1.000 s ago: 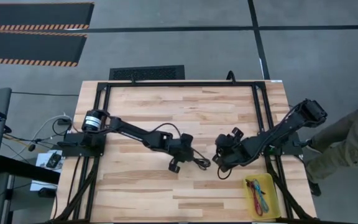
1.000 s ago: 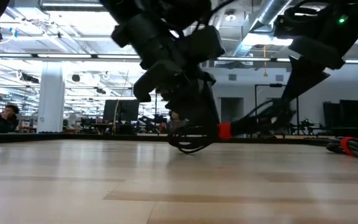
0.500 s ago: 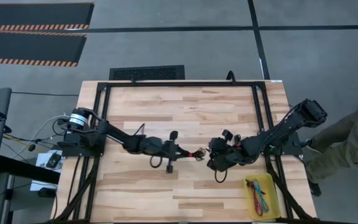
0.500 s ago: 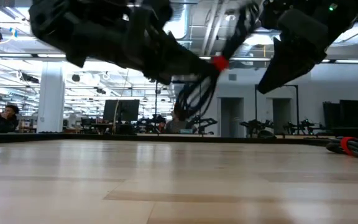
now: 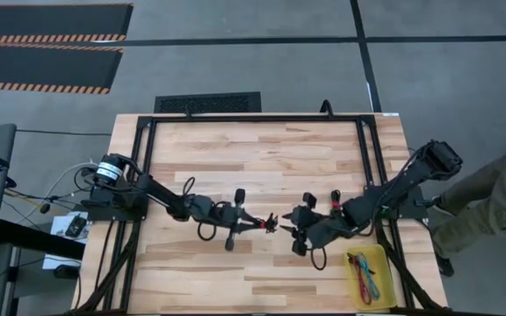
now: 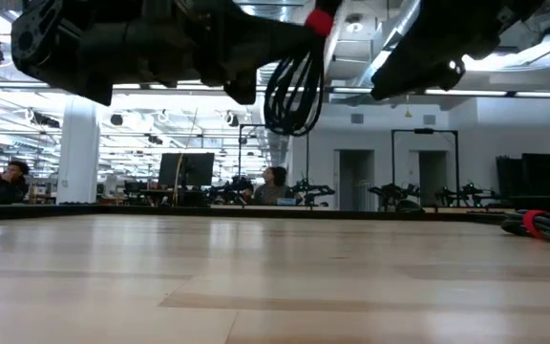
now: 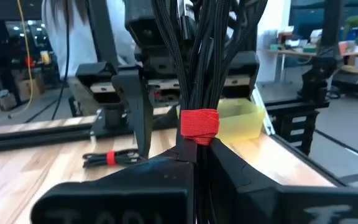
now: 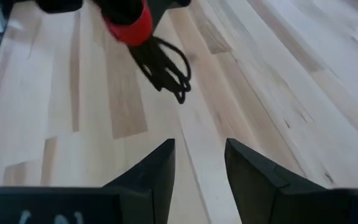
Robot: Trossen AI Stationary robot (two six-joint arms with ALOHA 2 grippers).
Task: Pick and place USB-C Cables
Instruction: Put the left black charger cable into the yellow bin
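My left claw (image 5: 269,225) is clenched on a black cable (image 6: 292,88) with a red band (image 7: 199,122), holding it well clear of the wooden table (image 5: 262,149); in the low view its loops hang down from my fingers. My right claw (image 5: 295,232) faces it, just beside it, fingers (image 8: 160,167) spread apart and empty. From the right claw the cable lies straight ahead and a little higher, its long axis upright, across the line between my two claws, gripped near the band, loops hanging down. The yellow tray (image 5: 388,279), with other cables (image 5: 364,274) already in it, sits near the table's front edge, close in front of my right arm and well apart from my left. So I judge a handover to the right claw comes next. A second banded black cable (image 7: 112,158) lies on the table beyond my left claw.
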